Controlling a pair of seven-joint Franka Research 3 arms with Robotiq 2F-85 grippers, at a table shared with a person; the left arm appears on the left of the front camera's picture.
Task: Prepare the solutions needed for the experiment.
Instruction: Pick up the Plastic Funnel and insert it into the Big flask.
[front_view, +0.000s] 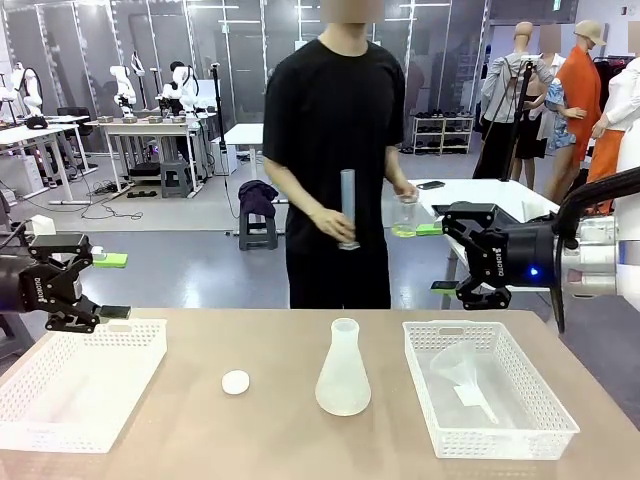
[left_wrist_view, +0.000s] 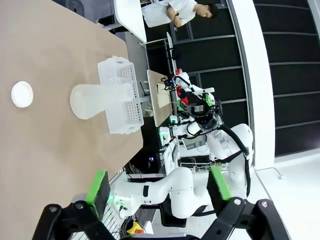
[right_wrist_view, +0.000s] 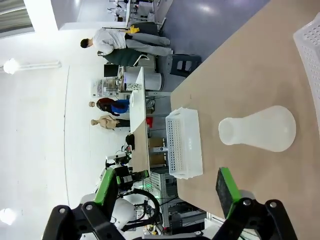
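The person at the far side holds a tall clear graduated cylinder (front_view: 347, 208) in one hand and a clear beaker (front_view: 404, 215) in the other. A little pale yellow solution (front_view: 404, 231) tints the beaker's base. A frosted conical flask (front_view: 343, 371) (left_wrist_view: 100, 100) (right_wrist_view: 258, 129) stands upright mid-table with a white round cap (front_view: 236, 382) (left_wrist_view: 22, 94) to its left. My left gripper (front_view: 112, 286) (left_wrist_view: 157, 187) hovers open above the left basket's far edge, holding nothing. At the right, my right gripper (front_view: 437, 258) (right_wrist_view: 167, 185) hangs open and empty above the table's far edge.
A white mesh basket (front_view: 110, 335) (right_wrist_view: 184, 145) sits at the table's left. Another white basket (front_view: 500, 440) (left_wrist_view: 122, 97) at the right holds a clear funnel (front_view: 462, 372). Bare tabletop lies around the flask and cap.
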